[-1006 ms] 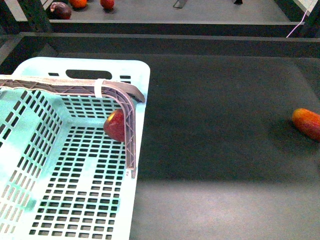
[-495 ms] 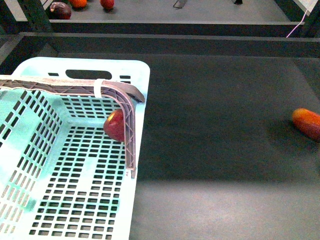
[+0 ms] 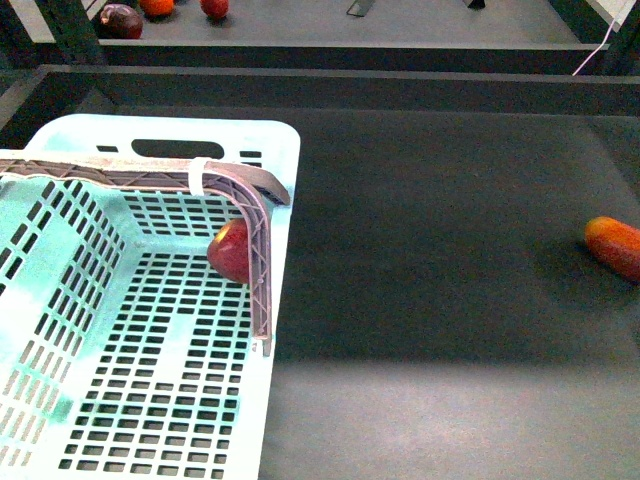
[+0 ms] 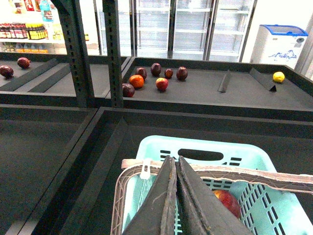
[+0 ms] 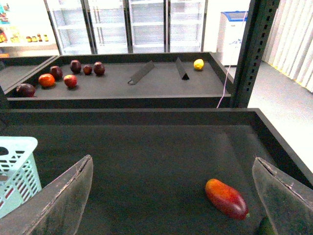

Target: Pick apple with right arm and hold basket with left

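The pale turquoise basket (image 3: 285, 150) sits at the left of the dark shelf, with the red apple (image 3: 230, 250) inside it against its right wall. My left gripper (image 3: 266, 338) is shut above the basket; the basket's ribbed handle with a white zip tie (image 3: 199, 177) curves over the rim. In the left wrist view the jaws are pressed together (image 4: 174, 160) above the basket (image 4: 151, 145), and the apple (image 4: 228, 202) lies to one side. My right gripper (image 5: 176, 196) is open and empty above the shelf, away from the basket's corner (image 5: 17, 164). It is out of the front view.
An oblong orange-red fruit (image 3: 615, 247) lies at the shelf's right, between my open right fingers in the right wrist view (image 5: 226, 198). A raised black rim (image 3: 330, 85) bounds the shelf. The far shelf holds several fruits (image 4: 156, 78) and a yellow one (image 5: 198, 64).
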You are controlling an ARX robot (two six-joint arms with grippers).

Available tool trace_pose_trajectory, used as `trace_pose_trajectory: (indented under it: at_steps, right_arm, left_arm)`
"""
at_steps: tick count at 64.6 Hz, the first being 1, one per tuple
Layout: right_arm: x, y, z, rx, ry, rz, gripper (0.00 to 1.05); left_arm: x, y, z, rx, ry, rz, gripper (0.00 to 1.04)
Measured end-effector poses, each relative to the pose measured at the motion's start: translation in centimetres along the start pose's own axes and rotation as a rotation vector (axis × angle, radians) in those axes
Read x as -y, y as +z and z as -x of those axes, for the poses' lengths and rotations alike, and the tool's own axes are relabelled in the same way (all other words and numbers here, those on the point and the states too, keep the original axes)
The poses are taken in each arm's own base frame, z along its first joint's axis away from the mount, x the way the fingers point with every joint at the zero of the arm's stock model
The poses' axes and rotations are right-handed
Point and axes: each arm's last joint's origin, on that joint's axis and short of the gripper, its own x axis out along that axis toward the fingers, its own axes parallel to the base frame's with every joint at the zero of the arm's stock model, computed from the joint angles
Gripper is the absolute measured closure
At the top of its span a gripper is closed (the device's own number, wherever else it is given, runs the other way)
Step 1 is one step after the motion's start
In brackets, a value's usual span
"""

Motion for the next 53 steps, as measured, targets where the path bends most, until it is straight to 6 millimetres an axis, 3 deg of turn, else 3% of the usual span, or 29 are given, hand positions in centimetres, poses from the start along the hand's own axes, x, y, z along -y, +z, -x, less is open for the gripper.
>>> trace_pose_trajectory:
  at_steps: [18,35,44,53]
  right_arm:
    - [0.00,0.00,0.00,0.000,0.000,0.000,0.09]
    - [0.00,0.00,0.00,0.000,0.000,0.000,0.09]
    - [0.00,0.00,0.00,0.000,0.000,0.000,0.09]
    - [0.00,0.00,0.00,0.000,0.000,0.000,0.09]
  left_arm:
    - [0.00,0.01,0.00,0.000,0.000,0.000,0.98]
    - [0.00,0.01,0.00,0.000,0.000,0.000,0.45]
    - [0.00,0.01,0.00,0.000,0.000,0.000,0.09]
    - [0.00,0.00,0.00,0.000,0.000,-0.002,0.07]
